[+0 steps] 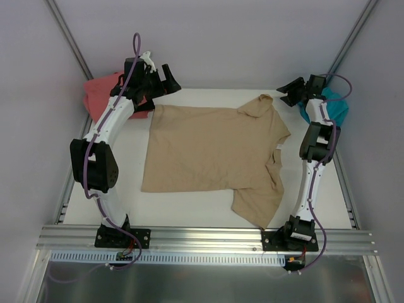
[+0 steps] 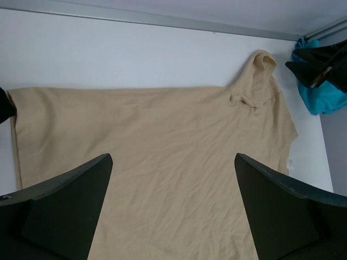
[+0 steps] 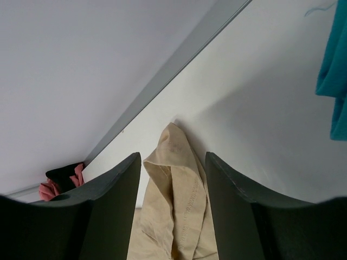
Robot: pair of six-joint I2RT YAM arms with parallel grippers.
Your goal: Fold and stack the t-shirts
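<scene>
White arms (image 1: pixel 111 120) with black joints, black jaws, purple cables (image 1: pixel 135 49).

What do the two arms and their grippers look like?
The left arm and right arm are alike: white tube links, bulky black joints, black bases. A thin purple cable runs along each. The left gripper and right gripper each have two broad dark wedge-shaped fingers.

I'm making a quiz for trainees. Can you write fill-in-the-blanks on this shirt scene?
1. The shirt spread flat in the middle is ____ in colour.
2. The crumpled shirt at the far right corner is ____.
3. The coral-pink shirt lies at the far ____ corner.
4. The left gripper and the right gripper both stand ____.
Missing words: tan; teal; left; open.
</scene>
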